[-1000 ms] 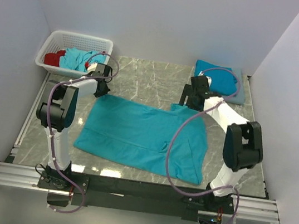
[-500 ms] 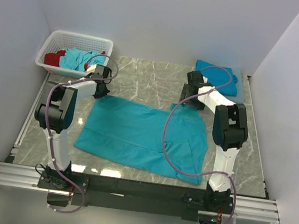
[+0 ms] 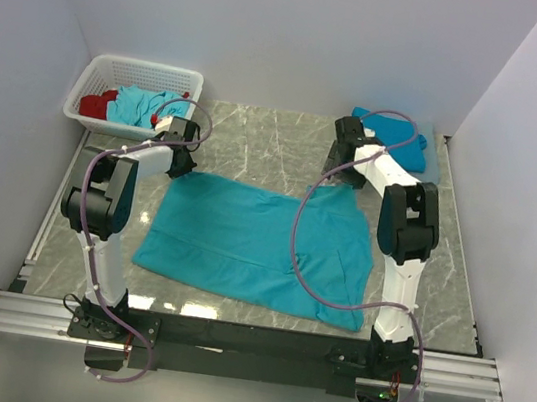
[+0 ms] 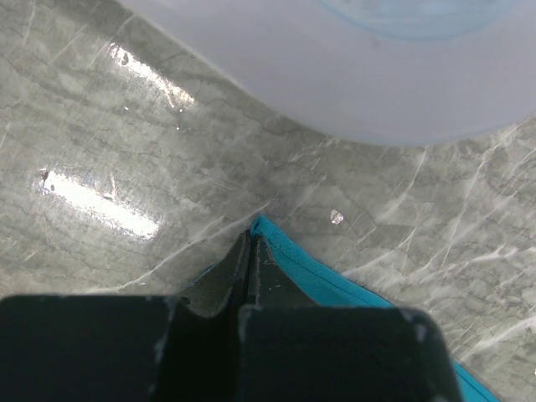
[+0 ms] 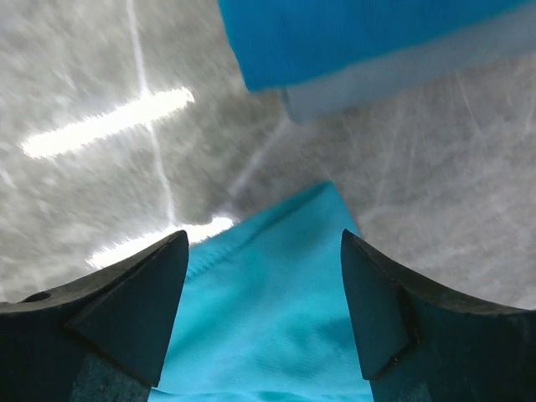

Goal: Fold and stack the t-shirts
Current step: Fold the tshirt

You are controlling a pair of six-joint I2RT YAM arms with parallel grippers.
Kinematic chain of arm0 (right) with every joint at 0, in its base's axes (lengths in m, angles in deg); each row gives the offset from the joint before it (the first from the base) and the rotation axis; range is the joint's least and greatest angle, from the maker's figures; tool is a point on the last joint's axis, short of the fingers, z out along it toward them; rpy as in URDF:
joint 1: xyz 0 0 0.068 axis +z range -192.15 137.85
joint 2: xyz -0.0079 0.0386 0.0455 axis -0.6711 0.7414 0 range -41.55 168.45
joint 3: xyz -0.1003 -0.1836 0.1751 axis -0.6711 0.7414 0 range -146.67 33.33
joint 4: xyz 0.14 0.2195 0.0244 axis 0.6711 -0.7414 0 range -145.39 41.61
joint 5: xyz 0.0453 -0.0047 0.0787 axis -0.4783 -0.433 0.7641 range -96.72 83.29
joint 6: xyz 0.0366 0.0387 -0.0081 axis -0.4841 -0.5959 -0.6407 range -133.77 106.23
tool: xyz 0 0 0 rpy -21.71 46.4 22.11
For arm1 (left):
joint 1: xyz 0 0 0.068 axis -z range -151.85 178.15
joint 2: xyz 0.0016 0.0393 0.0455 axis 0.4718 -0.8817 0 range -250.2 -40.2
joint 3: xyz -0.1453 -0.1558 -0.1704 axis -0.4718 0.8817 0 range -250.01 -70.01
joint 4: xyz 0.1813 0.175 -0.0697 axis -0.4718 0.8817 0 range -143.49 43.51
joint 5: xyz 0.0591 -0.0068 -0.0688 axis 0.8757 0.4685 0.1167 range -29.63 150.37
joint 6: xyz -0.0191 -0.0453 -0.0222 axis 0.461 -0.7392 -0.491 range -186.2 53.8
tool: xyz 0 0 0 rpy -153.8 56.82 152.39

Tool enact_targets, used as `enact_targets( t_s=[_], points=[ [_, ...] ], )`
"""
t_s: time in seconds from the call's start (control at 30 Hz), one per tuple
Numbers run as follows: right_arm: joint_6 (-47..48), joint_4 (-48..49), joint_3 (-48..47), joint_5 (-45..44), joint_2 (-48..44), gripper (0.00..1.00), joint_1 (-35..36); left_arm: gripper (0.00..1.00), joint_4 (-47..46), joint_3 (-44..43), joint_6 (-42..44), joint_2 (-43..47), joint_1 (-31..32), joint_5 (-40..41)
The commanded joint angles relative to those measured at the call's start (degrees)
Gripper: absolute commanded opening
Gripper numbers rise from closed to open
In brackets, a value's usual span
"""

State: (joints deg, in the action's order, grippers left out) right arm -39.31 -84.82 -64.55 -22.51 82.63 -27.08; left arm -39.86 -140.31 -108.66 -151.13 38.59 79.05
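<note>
Change over the last second: the right arm is now stretched further toward the back of the table, elbow drawn in; the right claw is moved off the cloth to the far right corner of the spread t-shirt, and that corner lies as before; the left arm is unchanged.

Right claw: jaws wide apart, narrowing slightly, nothing gripped; the teal corner is seen between and just below the fingers.

Left claw: fully closed, pinching the far left corner of the spread t-shirt against the table.

Judgement: the shirt is laid out flat and centred on the table; a grip on the right corner appears to be next, so the fold is not yet begun.

A folded t-shirt lies at the far right; more garments sit in the white lattice basket.

No brand, label or writing is legible in any view.
</note>
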Motion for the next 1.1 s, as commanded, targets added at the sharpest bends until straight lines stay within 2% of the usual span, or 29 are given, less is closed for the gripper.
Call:
enact_targets(
  t_s=[0.0,0.03,0.13,0.37,0.47,0.5,0.6,0.7,0.8,0.87,0.93,1.07],
  points=[
    [-2.3,-2.6,-3.5,-1.2,2.6,0.75,-0.1,0.01,1.0,0.7,0.5,2.7,0.0,-0.6],
    [-2.5,-3.5,-3.5,-1.7,2.7,0.70,-0.1,0.01,1.0,0.7,0.5,2.8,0.0,-0.5],
    [-2.5,-3.7,-2.2,-1.5,2.4,0.66,-0.2,0.01,1.4,0.5,0.4,3.1,0.0,-0.5],
    [-2.8,-5.1,-0.9,-0.6,1.8,0.65,-0.1,0.01,1.4,0.6,0.1,3.4,0.0,-0.7],
    [-2.7,-5.4,-1.6,-0.4,2.0,0.50,-0.2,0.01,1.7,0.3,0.1,3.4,0.0,-0.7],
    [-2.7,-5.2,-1.4,-0.4,2.1,0.37,-0.2,0.01,1.8,0.3,0.1,3.4,0.0,-0.6],
    [-2.3,-5.1,-1.8,-0.4,2.1,0.26,-0.2,0.01,1.6,0.3,0.3,3.8,0.0,-0.6],
    [-1.6,-4.1,-1.7,-0.2,2.0,0.17,-0.2,0.01,1.3,0.3,0.3,4.0,0.0,-0.7],
    [-0.5,-2.3,-0.6,0.4,0.7,0.13,-0.1,0.01,1.2,0.4,0.3,4.6,0.0,-0.7],
    [0.4,1.0,1.2,1.5,-1.8,0.11,0.0,0.01,0.7,1.0,0.2,5.1,0.0,-1.0],
    [1.4,4.7,4.5,2.9,-5.2,0.05,0.1,0.01,-0.5,2.2,0.2,6.4,0.0,-1.4],
    [2.1,9.1,10.5,4.4,-10.4,0.03,0.8,0.01,-2.6,4.3,0.6,8.1,0.0,-3.8]
  ],
)
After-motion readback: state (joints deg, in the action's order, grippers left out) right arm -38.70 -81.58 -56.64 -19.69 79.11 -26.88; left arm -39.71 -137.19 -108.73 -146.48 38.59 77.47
